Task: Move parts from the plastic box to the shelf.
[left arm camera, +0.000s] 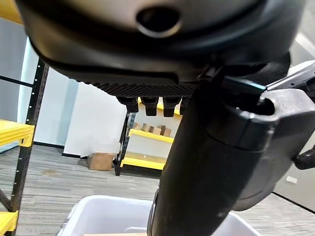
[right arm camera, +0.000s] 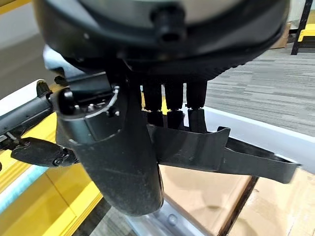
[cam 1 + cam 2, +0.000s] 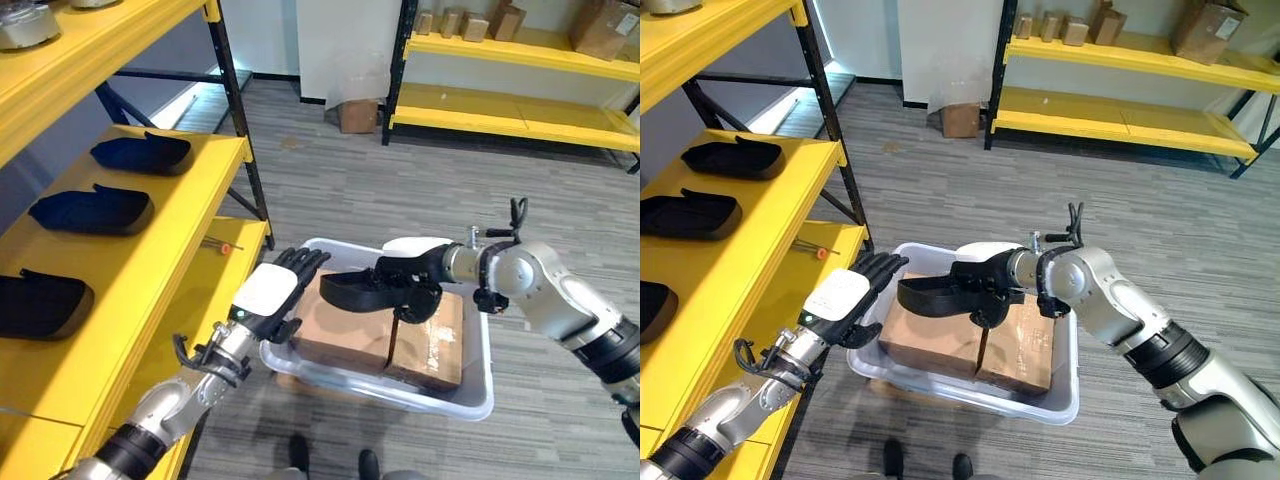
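Yellow metal shelf (image 3: pixel 150 250) with black uprights, at the left: the middle level carries three black moulded plastic parts (image 3: pixel 95 210), shallow and boat-shaped, in a row and apart from one another. A small red-tipped pin (image 3: pixel 222 246) lies on the lower level near the upright. A round grey metal item (image 3: pixel 25 25) sits on the top level.

Left hand (image 3: pixel 270 295): fingers straight and spread, holding nothing, poised at the left rim of the box, just beside the shelf edge.

Translucent white plastic box (image 3: pixel 470 400), on a brown support beside the shelf: contains two brown cardboard cartons (image 3: pixel 385 335) lying side by side and covering most of its bottom.

Black curved plastic part (image 3: pixel 935 292), long and trough-shaped: held above the cartons, inside the outline of the box, its free end pointing towards the left hand.

Right hand (image 3: pixel 985 280): fingers and thumb curled round the right end of this part, clamped on its wall, as the right wrist view confirms.

Second yellow shelf unit (image 3: pixel 520 110), far right background: small brown cardboard boxes (image 3: pixel 470 22) on its upper level.
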